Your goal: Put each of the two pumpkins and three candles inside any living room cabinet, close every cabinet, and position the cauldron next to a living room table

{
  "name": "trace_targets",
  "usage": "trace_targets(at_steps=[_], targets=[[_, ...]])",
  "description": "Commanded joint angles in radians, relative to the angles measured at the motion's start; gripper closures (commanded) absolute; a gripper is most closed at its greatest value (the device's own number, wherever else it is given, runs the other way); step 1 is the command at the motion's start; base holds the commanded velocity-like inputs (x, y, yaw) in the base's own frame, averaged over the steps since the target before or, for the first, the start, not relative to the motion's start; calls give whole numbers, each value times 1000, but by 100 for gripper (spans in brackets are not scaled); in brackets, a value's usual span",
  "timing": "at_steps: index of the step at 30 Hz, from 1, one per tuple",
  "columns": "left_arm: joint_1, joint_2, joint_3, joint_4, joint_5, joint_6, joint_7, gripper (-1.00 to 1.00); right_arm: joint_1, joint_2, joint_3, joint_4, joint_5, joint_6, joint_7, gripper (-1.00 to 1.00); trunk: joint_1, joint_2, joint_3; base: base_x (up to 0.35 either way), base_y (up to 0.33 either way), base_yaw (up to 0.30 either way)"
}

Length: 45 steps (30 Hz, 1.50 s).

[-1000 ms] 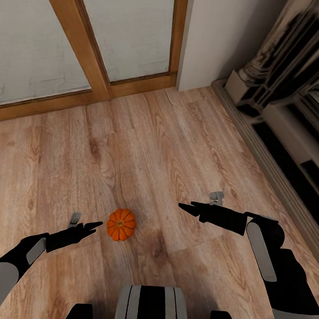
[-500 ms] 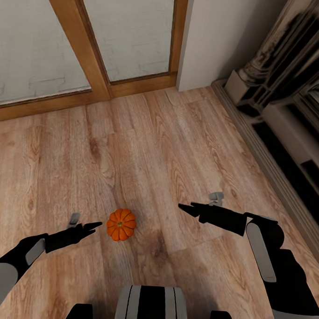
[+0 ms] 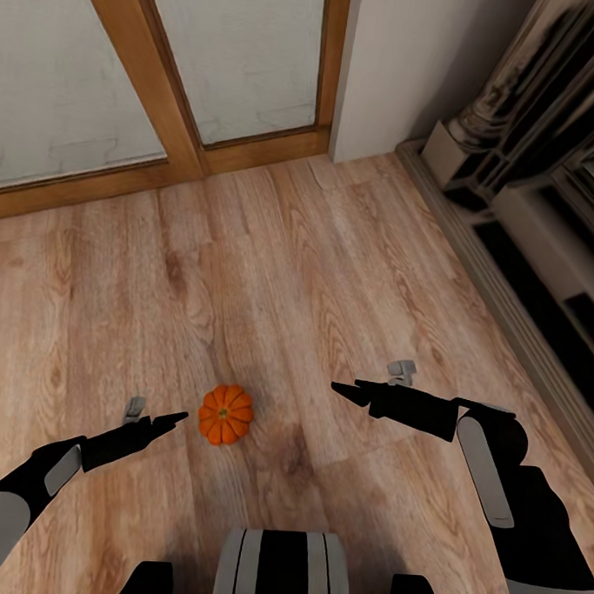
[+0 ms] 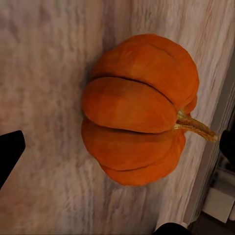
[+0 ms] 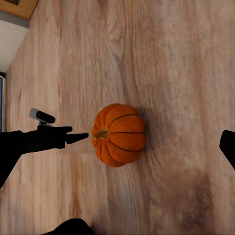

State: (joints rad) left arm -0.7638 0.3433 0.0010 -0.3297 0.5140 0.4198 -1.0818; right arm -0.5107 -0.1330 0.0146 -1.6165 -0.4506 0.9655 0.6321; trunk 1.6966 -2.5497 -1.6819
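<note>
We are lining up to pick the pumpkin (image 3: 225, 414) off the wood floor (image 3: 272, 270), the left fingers (image 3: 170, 419) spread empty just at its nine o'clock, the right fingers (image 3: 344, 389) empty at two o'clock, spread indiscernible.

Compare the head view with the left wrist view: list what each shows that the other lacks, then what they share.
Head view only: the right gripper, the left gripper beside the pumpkin, the wood-framed glass door, the dark stone fireplace surround.

Left wrist view only: a close look at the curved tan stem and the deep ribs.

Both: the small ribbed bright-orange pumpkin resting on the wood plank floor.
</note>
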Motion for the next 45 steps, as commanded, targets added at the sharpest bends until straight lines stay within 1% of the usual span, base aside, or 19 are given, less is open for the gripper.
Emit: trace_targets(at_steps=[1, 9, 12, 17, 20, 23, 26, 36, 39, 45], targets=[[0, 0, 0, 0, 4, 10, -2, -100, 0, 0, 0, 0, 1, 4, 3, -100, 0, 0, -4, 0, 0, 0], [0, 1, 1, 0, 4, 10, -17, -100, 0, 0, 2, 0, 3, 4, 2, -100, 0, 0, -4, 0, 0, 0], [0, 1, 1, 0, 4, 11, -20, -100, 0, 0, 2, 0, 4, 1, 2, -100, 2, -1, -16, 0, 0, 0], [0, 1, 1, 0, 4, 11, -23, -100, 0, 0, 2, 0, 4, -5, 1, -100, 2, -1, -16, 0, 0, 0], [0, 1, 1, 0, 5, 10, -31, -100, 0, 0, 2, 0, 4, -6, 2, -100, 2, -2, -24, 0, 0, 0], [0, 2, 1, 0, 5, 10, -37, -100, 0, 0, 2, 0, 4, -7, 2, -100, 2, -2, -24, 0, 0, 0], [0, 2, 1, 0, 4, 10, -38, -100, 0, 0, 2, 0, 4, -7, 2, -100, 4, -2, -35, 0, 0, 0], [0, 1, 1, 0, 3, 4, -36, -100, 0, 0, 2, 0, 4, -9, 3, -100, 4, -2, -35, 0, 0, 0], [1, 1, 1, 1, 3, -9, -36, -100, 0, 0, 3, -1, 4, -17, 3, -100, 4, -2, -35, 0, 0, 0], [1, 0, 1, 1, 2, -14, -34, -100, 0, 1, 2, -1, 6, -33, 1, -100, 4, -2, -35, 0, 0, -55]])
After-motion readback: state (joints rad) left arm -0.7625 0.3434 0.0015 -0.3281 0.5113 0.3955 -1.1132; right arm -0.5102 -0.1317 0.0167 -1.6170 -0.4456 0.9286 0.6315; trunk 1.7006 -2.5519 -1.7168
